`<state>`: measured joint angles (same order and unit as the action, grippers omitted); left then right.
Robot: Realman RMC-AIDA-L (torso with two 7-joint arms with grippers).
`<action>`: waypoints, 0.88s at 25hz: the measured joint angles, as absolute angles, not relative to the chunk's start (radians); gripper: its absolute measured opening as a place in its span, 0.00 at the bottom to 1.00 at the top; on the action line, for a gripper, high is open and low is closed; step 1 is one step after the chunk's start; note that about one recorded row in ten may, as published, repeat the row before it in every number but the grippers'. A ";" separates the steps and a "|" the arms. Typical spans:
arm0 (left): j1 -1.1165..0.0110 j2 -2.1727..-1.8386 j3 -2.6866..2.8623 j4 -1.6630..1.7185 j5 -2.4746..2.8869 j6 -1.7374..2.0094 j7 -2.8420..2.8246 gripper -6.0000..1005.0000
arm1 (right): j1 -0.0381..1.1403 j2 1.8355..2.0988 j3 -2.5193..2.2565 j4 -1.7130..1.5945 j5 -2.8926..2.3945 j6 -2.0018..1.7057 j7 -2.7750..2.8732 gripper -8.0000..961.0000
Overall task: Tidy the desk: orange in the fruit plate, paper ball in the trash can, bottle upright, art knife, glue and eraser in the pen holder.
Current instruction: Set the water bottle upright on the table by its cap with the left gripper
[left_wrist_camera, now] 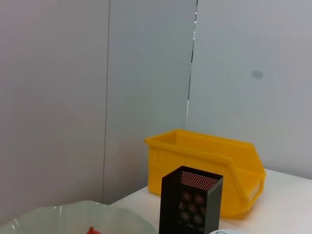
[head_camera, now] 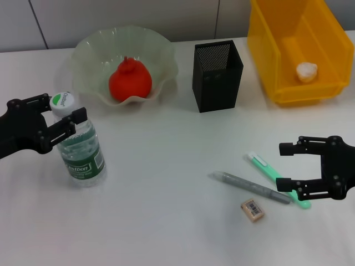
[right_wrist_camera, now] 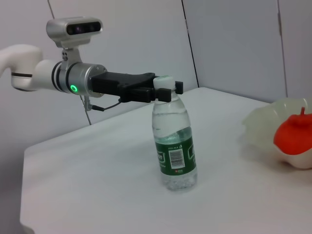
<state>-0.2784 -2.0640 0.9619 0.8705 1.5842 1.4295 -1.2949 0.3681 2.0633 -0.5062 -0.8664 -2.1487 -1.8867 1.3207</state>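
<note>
Two grippers show: the left gripper (head_camera: 69, 117) pinches the upright bottle (head_camera: 81, 149) at its neck. Right gripper (head_camera: 286, 165) hovers spread near the eraser (head_camera: 253, 210).

A barcode and white lettering show on the small clear plastic water bottle's (right_wrist_camera: 174, 146) green label, right under the left gripper (right_wrist_camera: 163, 91). The tiny beige-tan eraser block (head_camera: 253, 210) near the right gripper (head_camera: 287, 164) has a barcode sticker too. The cap and label lettering reads C'estbon.
</note>
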 joint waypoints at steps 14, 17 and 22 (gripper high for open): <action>-0.272 -2.063 0.955 0.873 1.607 1.434 -1.319 0.55 | 0.371 2.063 -0.506 -0.867 -2.152 -1.880 1.319 0.85; -0.273 -2.062 0.961 0.880 1.621 1.437 -1.329 0.57 | 0.373 2.063 -0.507 -0.867 -2.152 -1.872 1.319 0.85; -0.257 -2.062 0.947 0.905 1.628 1.469 -1.335 0.78 | 0.374 2.063 -0.508 -0.866 -2.152 -1.870 1.319 0.85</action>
<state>-0.2568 -2.0619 0.9472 0.9054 1.6282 1.4694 -1.3348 0.3743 2.0632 -0.5077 -0.8656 -2.1524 -1.8698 1.3192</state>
